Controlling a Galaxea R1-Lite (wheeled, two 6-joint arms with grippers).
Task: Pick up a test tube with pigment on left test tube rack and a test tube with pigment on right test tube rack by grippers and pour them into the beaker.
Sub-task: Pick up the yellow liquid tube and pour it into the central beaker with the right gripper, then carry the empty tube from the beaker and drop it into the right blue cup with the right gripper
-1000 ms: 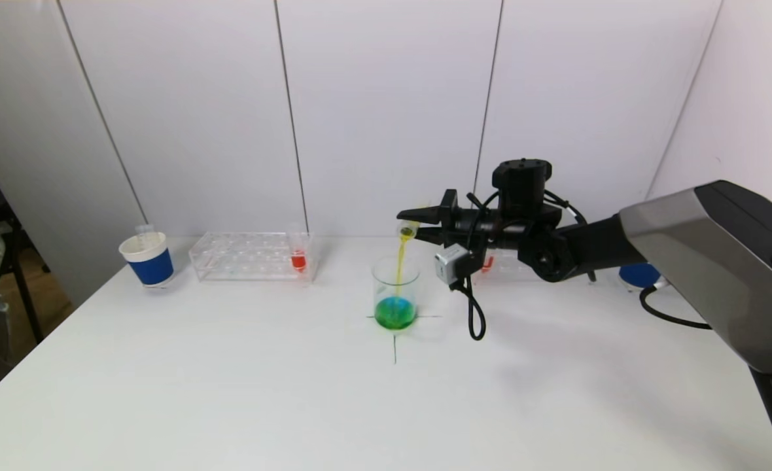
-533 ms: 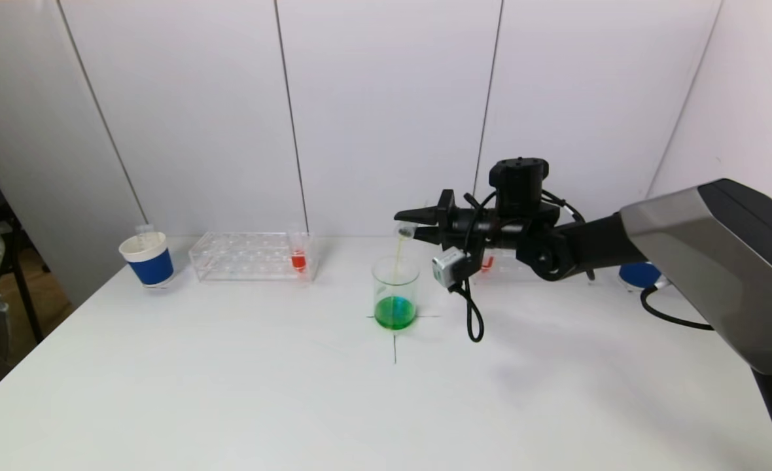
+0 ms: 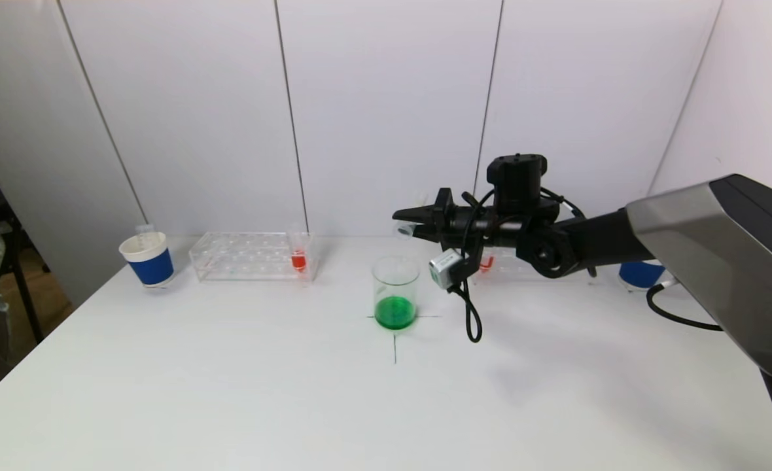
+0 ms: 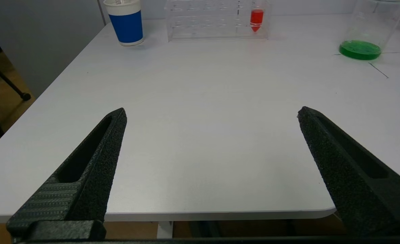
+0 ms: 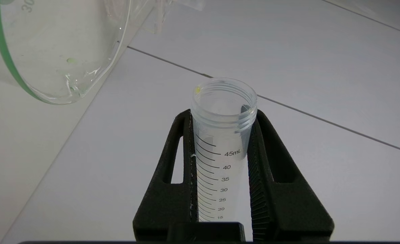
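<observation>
The glass beaker (image 3: 396,291) stands mid-table with green liquid at its bottom. Above and just right of it, my right gripper (image 3: 407,222) is shut on a clear graduated test tube (image 5: 222,142) lying roughly level, its mouth (image 3: 404,229) over the beaker's rim. The tube looks empty apart from a yellow drop at its lip. The left rack (image 3: 252,256) holds a tube of red pigment (image 3: 298,258). The right rack (image 3: 510,265) is mostly hidden behind my right arm, with a bit of red (image 3: 487,263) showing. My left gripper (image 4: 212,111) hangs open over the table's near edge.
A blue-and-white paper cup (image 3: 148,260) with a clear tube in it stands at the far left. Another blue cup (image 3: 638,273) sits behind my right arm. A black cable (image 3: 471,320) dangles from the right wrist beside the beaker. A black cross (image 3: 394,340) marks the beaker's spot.
The yellow stream from the tube into the beaker has thinned and stopped. The liquid in the beaker has turned evenly green. My right gripper has lifted slightly.
</observation>
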